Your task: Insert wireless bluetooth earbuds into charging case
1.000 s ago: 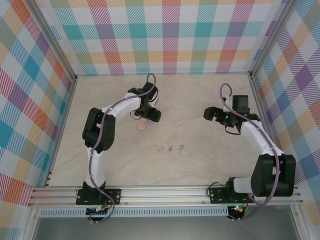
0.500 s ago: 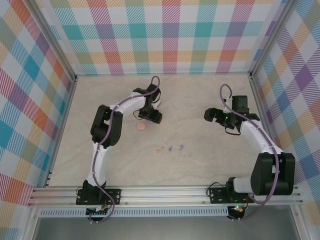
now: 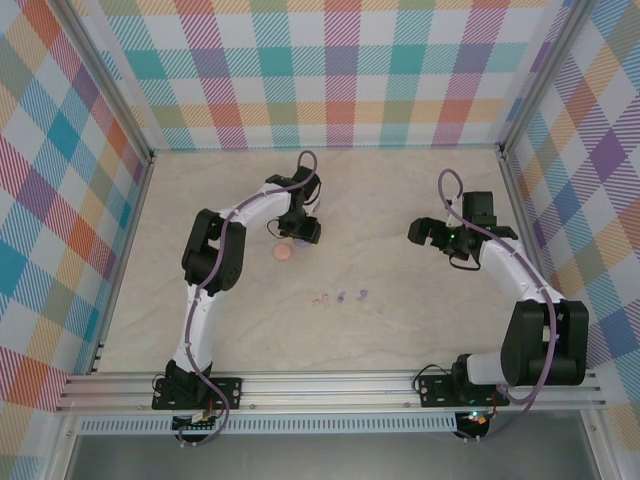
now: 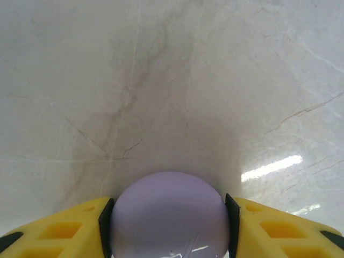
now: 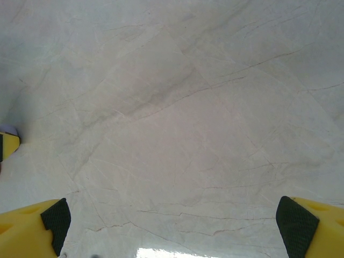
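L gripper [image 4: 169, 217] clamped on lilac case [image 4: 169, 207]; earbuds [image 3: 340, 297] lie well apart.

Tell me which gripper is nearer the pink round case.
Left. The left gripper sits just beyond the pink case, slightly to its right, closed on a lilac case. The right gripper hangs open far off to the pink case's right.
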